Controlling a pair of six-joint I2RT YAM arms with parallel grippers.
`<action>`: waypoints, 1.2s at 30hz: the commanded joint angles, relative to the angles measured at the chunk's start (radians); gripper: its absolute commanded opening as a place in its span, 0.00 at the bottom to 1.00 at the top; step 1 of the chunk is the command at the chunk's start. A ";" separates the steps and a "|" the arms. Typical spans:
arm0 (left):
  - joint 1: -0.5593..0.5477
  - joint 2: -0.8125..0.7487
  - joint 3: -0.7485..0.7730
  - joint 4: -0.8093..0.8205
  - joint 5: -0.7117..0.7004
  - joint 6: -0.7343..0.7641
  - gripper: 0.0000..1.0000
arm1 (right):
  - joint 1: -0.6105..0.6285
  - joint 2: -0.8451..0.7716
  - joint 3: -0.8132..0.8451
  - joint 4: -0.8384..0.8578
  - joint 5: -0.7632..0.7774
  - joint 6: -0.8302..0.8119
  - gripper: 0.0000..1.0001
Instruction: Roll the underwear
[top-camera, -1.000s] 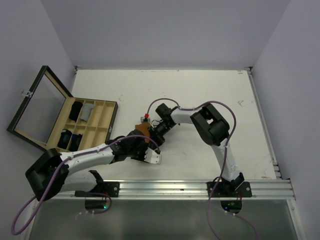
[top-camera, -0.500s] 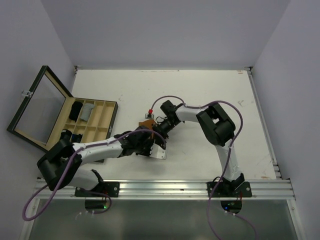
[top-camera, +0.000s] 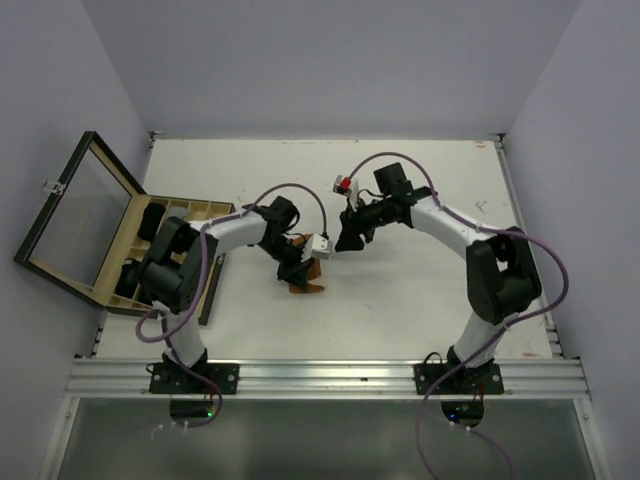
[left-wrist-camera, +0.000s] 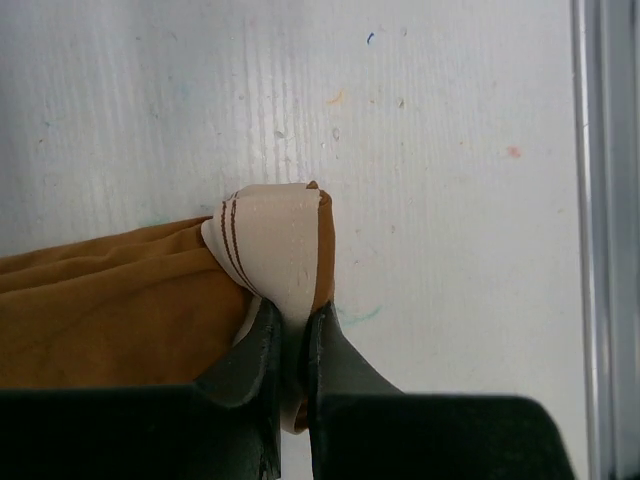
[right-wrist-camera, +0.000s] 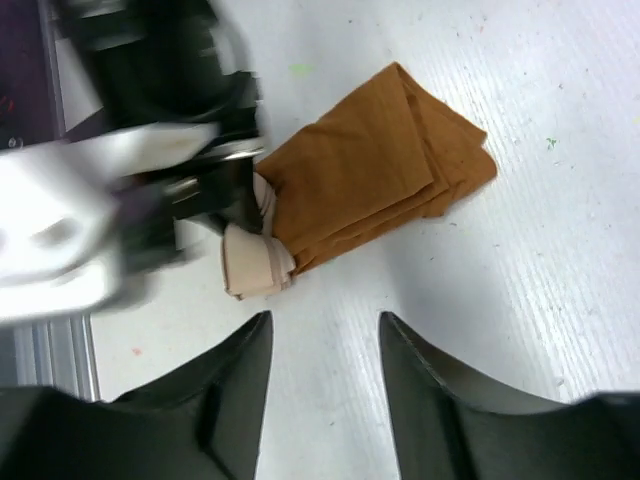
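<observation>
White, faintly ribbed table (top-camera: 430, 300) under me, speckled with tiny paint flecks, pale lilac walls all round. On it lay the orange-brown underwear (right-wrist-camera: 380, 170), soft matte cloth folded into a flat, layered wedge, and look at that end: a cream waistband (left-wrist-camera: 275, 240) with thin dark stripes, curled over into a small loop.

My left gripper (left-wrist-camera: 290, 320) was pressed tight on that waistband, black fingers (left-wrist-camera: 255, 350) pinching the cream strip between them, with the brown cloth trailing off to one side of the pinch, wrinkled and slack on the table.

From my right wrist, the garment's long axis ran on a diagonal, waistband end low and near the left gripper (right-wrist-camera: 235, 205), the folded corner pointing up and away. My right gripper (right-wrist-camera: 322, 335) hung above the table just short of the waistband end, fingers spread, nothing between them and not touching the cloth.

From above, the underwear sat mid-table between my two wrists, well apart from the wooden box (top-camera: 215, 225).
</observation>
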 joint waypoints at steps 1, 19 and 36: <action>0.073 0.228 0.009 -0.279 0.020 0.082 0.00 | 0.027 -0.150 -0.084 0.055 0.046 -0.064 0.48; 0.166 0.543 0.251 -0.444 0.060 0.137 0.00 | 0.338 -0.155 -0.188 0.158 0.204 -0.277 0.49; 0.171 0.544 0.239 -0.395 0.072 0.099 0.00 | 0.430 0.016 -0.168 0.205 0.181 -0.188 0.50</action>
